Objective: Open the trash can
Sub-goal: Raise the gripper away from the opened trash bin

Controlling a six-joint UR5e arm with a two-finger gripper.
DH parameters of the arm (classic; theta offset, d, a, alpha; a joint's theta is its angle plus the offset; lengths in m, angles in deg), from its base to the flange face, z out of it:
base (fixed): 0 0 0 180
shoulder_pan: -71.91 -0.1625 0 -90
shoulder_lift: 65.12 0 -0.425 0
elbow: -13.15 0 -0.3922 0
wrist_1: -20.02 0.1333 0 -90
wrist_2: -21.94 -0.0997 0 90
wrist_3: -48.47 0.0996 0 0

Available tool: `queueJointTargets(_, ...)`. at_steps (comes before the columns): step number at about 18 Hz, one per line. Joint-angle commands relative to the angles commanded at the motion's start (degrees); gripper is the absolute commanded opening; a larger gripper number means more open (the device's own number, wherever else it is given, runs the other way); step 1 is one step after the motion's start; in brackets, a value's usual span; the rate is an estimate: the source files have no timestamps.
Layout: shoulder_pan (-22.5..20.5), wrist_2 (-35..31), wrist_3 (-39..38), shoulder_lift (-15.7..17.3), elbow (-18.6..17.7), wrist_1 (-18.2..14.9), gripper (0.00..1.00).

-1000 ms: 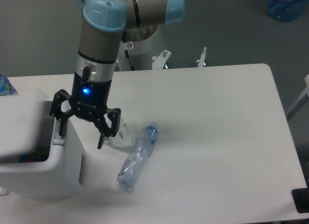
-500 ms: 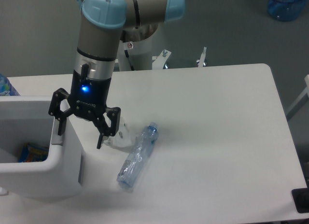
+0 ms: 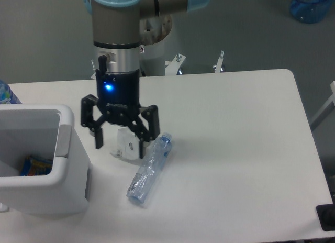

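While the trash can (image 3: 44,164) sits at the left edge of the table (image 3: 235,148), down in the near-left corner, its top is wide open and you can look straight into it. There's something colourful lying at the bottom, blue and orange-ish, can't tell what it is. The bin is a big boxy white thing with rounded corners, and there's a grey strip (image 3: 63,140) along its right rim. I can't make out the lid itself from this angle.

The gripper (image 3: 119,145) hangs over the table just to the right of the bin, apart from it, pointing down at a slant. Its two black fingers are spread wide with nothing between them, so the jaws are released and holding nothing. A blue light (image 3: 109,87) glows on the black wrist section above the fingers.

Right under and behind the fingers there's a small white object (image 3: 125,144) on the table, partly hidden by the gripper, so no clue what it is exactly. Just beside that lies a clear crushed plastic bottle (image 3: 149,169) on its side, running diagonally, with its blue cap end pointing up toward the far right and its base toward the near edge. It's near the bin but not touching it.
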Motion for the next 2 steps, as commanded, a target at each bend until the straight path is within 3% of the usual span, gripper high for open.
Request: queueJointTargets(2,-0.88,0.00,1.76,0.09,-0.09,-1.06,1.00)
